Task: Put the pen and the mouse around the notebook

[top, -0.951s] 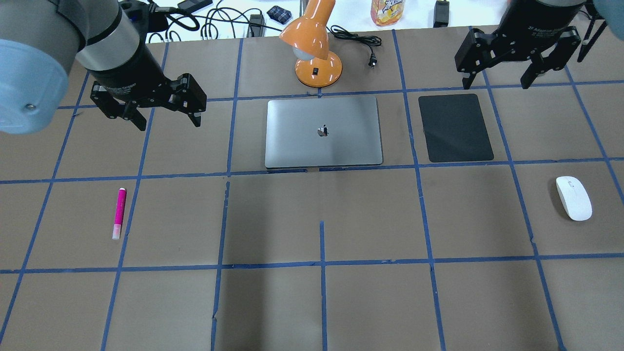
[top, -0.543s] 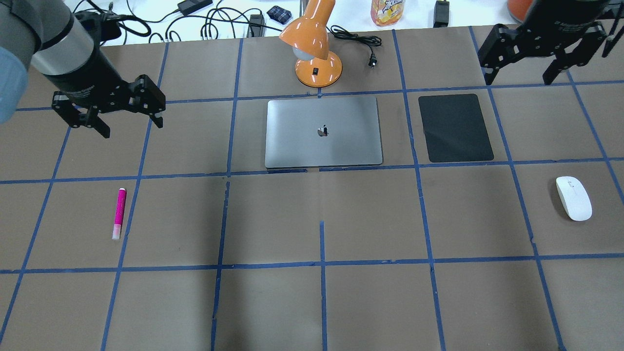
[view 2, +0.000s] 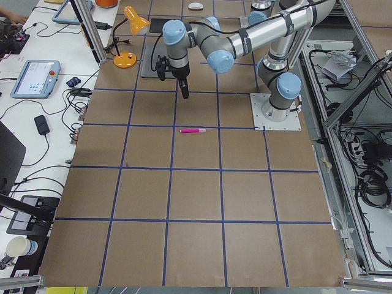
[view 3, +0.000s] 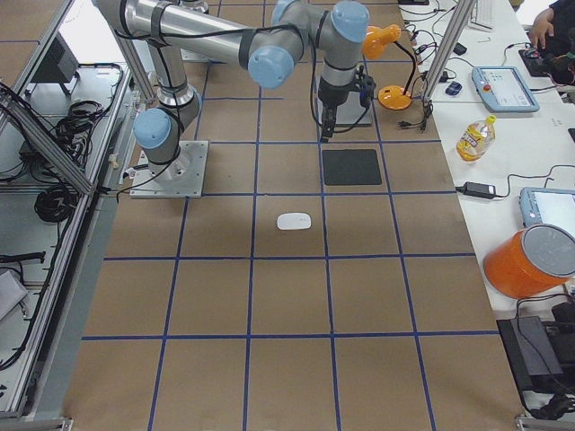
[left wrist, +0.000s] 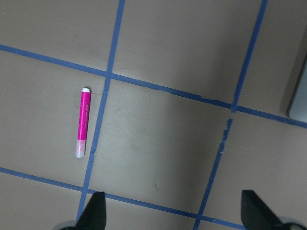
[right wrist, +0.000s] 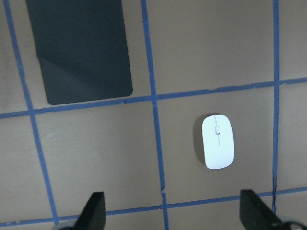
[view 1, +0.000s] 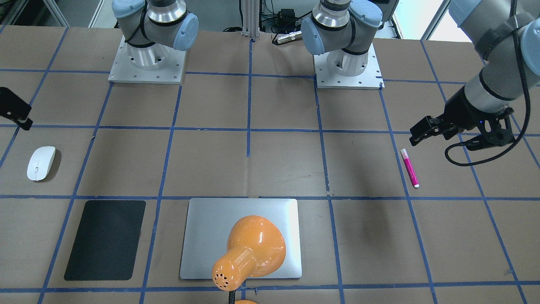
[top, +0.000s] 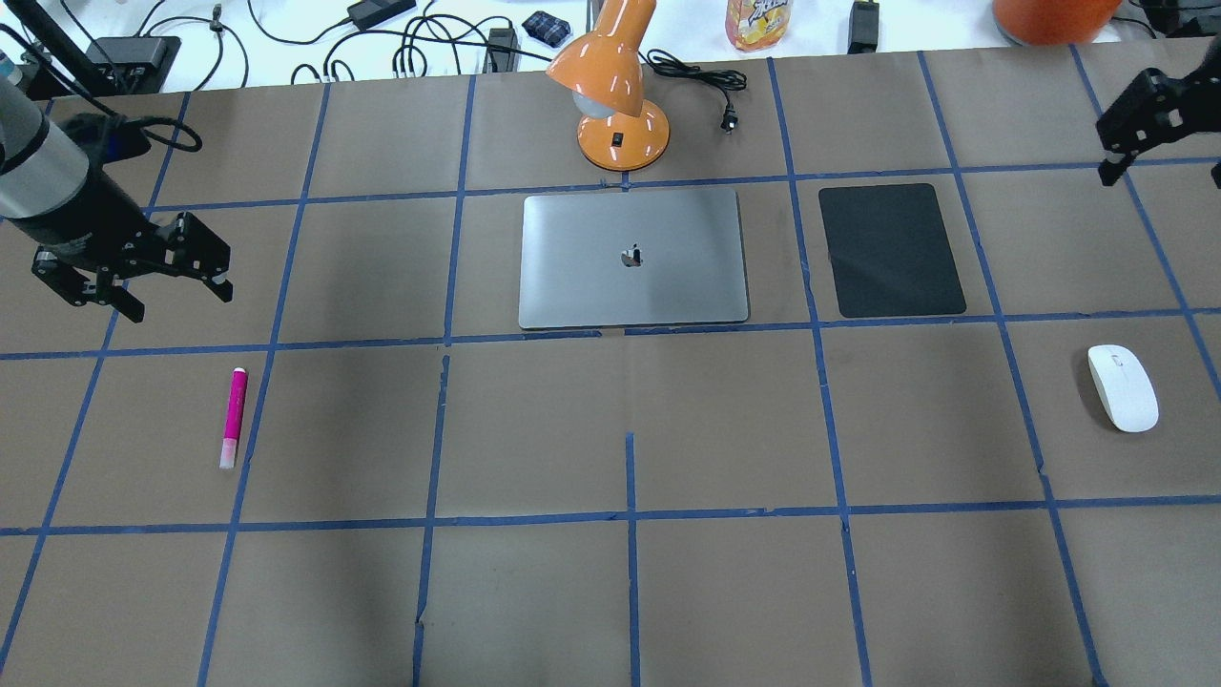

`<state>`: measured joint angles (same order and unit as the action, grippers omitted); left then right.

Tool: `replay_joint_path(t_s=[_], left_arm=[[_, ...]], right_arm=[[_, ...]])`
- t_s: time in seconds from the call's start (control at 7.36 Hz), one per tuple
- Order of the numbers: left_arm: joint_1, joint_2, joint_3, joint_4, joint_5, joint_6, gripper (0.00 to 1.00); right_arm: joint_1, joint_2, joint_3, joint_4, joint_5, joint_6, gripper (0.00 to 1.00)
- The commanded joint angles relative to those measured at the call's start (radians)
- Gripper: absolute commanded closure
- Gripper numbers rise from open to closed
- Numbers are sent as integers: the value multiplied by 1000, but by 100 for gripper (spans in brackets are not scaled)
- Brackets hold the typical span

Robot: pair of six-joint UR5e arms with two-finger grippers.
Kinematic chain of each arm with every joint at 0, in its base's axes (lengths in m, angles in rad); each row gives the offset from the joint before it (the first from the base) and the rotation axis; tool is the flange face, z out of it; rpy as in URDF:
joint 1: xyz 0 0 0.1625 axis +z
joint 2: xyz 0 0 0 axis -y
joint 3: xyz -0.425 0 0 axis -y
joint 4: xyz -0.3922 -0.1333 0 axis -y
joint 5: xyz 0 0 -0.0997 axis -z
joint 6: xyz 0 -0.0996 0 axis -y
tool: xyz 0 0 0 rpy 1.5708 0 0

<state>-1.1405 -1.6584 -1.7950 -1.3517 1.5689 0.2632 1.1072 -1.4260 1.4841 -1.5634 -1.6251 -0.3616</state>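
The magenta pen (top: 233, 418) lies on the table's left part, and it shows up-left of the open fingers in the left wrist view (left wrist: 83, 122). My left gripper (top: 176, 298) hangs open above the table, just beyond the pen and slightly left of it. The white mouse (top: 1123, 387) rests far right and sits between the open fingers' span in the right wrist view (right wrist: 218, 148). My right gripper (top: 1162, 172) is open, high at the right edge, beyond the mouse. The silver notebook (top: 631, 258) lies flat in the middle.
A black pad (top: 892, 250) lies right of the notebook. An orange desk lamp (top: 620, 95) stands just behind the notebook, its cord trailing right. Cables, a bottle (top: 758, 21) and an orange bucket (top: 1049, 14) sit on the white bench beyond the table's far edge.
Both open grippers have swung outward: the left one went left and nearer, toward the pen's side; the right one moved right to the view's edge. Pen, mouse and notebook stayed put.
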Motion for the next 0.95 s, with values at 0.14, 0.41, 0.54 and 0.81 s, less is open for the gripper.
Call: replay_joint_path(t_s=[0.14,0.41,0.54,0.81], left_arm=[[62,-107,-222,430,32,20,0],[68,-147,-242,434,129,-69,0],[71,-167,-262,445,131,-108,0],[77,-181,-271,456,128,-93,0]], right_arm=[[-165,104,144,-212,-27,-184,0],[-231,102,409,-431,-19,-224,0],[-233,107,512,-572,-21,-229,0],[-231,119,582,-647,-21,-240,0]])
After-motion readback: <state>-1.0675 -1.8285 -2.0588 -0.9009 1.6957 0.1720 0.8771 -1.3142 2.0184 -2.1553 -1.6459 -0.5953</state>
